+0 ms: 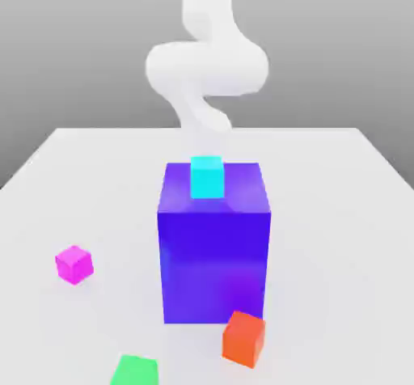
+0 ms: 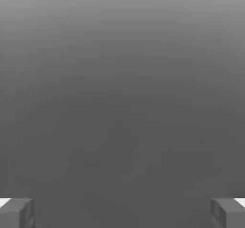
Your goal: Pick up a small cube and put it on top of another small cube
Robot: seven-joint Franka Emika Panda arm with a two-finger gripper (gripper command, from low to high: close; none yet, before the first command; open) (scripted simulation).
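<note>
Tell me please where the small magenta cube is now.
In the exterior view the small magenta cube lies on the white table, at the exterior view's left of the big blue-purple block, apart from it, with the green cube nearer the camera.

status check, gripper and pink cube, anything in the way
Gripper open, holding nothing. Small pink cube on the table, untouched. Big blue-purple block stands between arm and cubes.

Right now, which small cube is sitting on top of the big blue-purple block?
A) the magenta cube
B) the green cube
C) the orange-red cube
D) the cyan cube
D: the cyan cube rests on the top face of the big blue-purple block, while the other small cubes lie on the table.
</note>
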